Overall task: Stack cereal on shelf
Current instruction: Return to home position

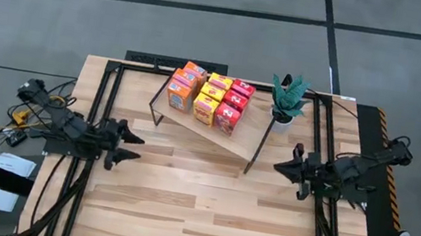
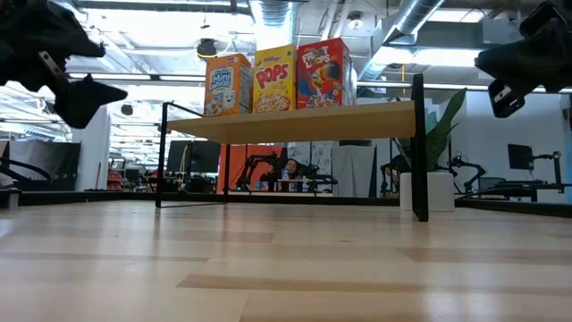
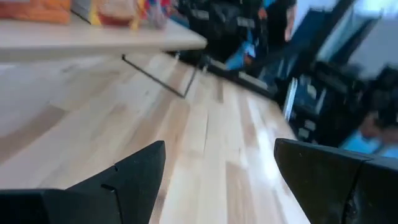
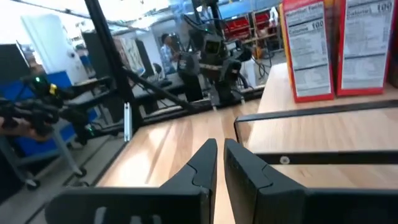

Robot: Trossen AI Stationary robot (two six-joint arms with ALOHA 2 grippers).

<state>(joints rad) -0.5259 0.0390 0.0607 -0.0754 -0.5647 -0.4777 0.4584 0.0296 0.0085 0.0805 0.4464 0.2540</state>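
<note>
Several small cereal boxes [image 1: 208,98] in orange, yellow and red stand in rows on the light-wood shelf [image 1: 228,138] at the table's far middle; the low view shows three of them [image 2: 275,79] upright on its board. My left gripper [image 1: 135,146] hovers open at the table's left side, its fingers pointing right with nothing between them. My right gripper [image 1: 278,165] hovers shut at the right side, pointing left, holding nothing. The right wrist view shows two red boxes [image 4: 339,46] on the shelf.
A potted green plant [image 1: 287,101] in a white pot stands by the shelf's right end. The shelf rests on thin black legs [image 2: 417,148]. Bare wooden tabletop [image 1: 195,210] lies between the arms and toward the near edge. Black frame rails run along both table sides.
</note>
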